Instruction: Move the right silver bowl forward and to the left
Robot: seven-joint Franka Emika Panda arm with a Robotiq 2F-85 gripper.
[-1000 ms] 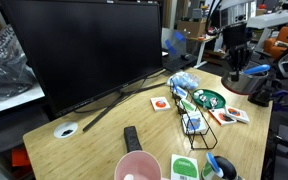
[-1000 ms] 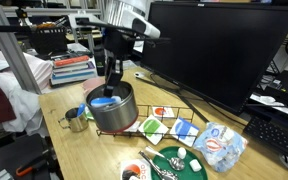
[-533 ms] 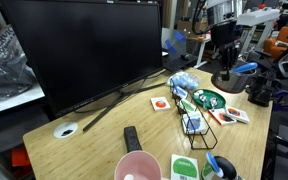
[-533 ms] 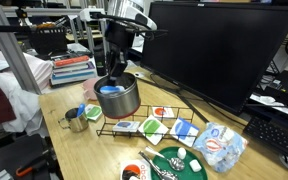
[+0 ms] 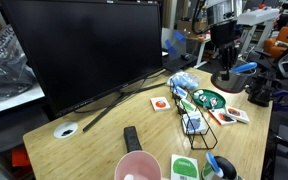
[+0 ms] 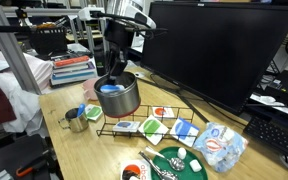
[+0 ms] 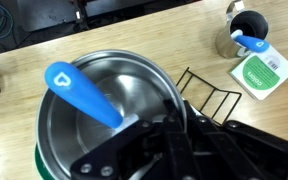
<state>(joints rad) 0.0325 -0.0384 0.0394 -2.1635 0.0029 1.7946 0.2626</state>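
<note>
The pincer point(image 6: 114, 76) is clamped on the rim of the right silver bowl point(image 6: 118, 98). The bowl hangs directly beneath the pincer, just beside the wire rack point(image 6: 134, 128) on the worktop point(image 6: 92, 152). In the wrist view, a blue piece point(image 7: 84, 92) lies inside the bowl.

Shiny silver is being shown by the right silver bowl point(image 6: 124, 103) directly under the black gripper point(image 6: 115, 76), and bright blue by the piece point(image 7: 84, 92) inside it. Pale tan wood grain is being displayed by the table point(image 7: 24, 50) around the gripper. Beside the gripper, black is being shown by the wire rack point(image 7: 209, 85) and green-and-white print by a card point(image 7: 262, 72) (lettering too small to read). Well away from the gripper, pink is being shown by a pot.
</note>
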